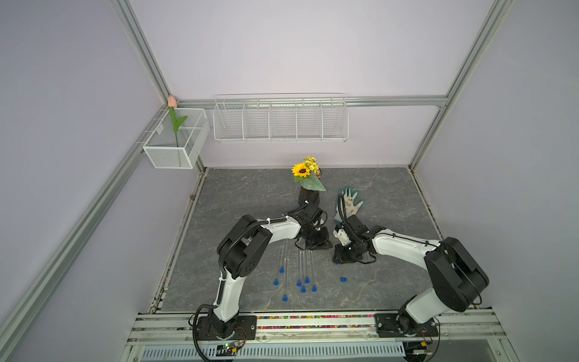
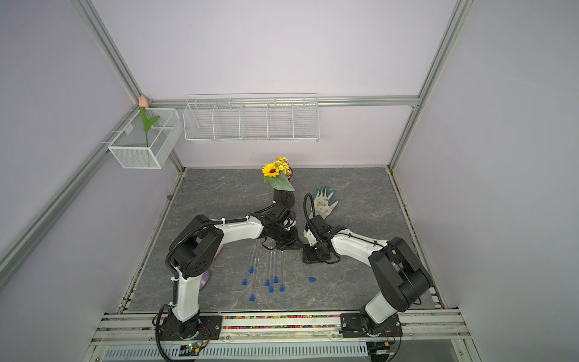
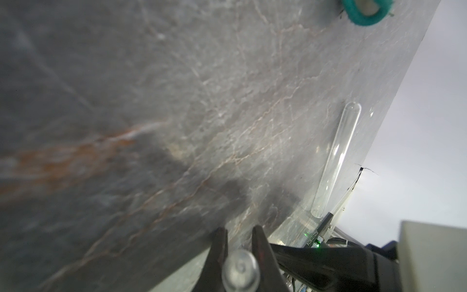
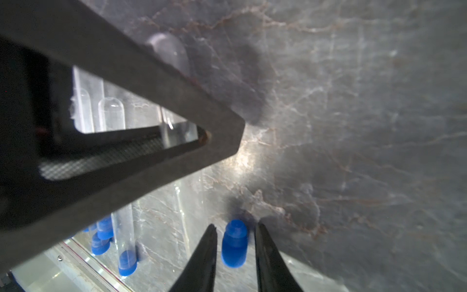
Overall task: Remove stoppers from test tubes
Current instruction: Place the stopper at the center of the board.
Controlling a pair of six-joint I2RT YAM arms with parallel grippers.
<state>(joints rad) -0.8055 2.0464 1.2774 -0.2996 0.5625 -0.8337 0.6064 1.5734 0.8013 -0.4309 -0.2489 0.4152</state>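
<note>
Stopper [image 4: 234, 244] loose between right gripper [image 4: 236, 225] tips

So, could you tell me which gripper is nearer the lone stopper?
Right. The right gripper hangs close over the lone stopper; the left gripper is farther, gripping a test tube.

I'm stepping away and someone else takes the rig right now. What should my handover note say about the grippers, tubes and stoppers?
Left gripper: shut on the held test tube.
Right gripper: open, freed stopper loose between its jaws, low over the table.
Where: other test tubes lie in a row on the near side of the grippers, blue stoppers by their near ends; a lone stopper lies on the right gripper's side.
Done: a bare tube lies on the table; the held one seems unplugged.
Left: at least one plugged tube remains; the top views are too small for a count.
</note>
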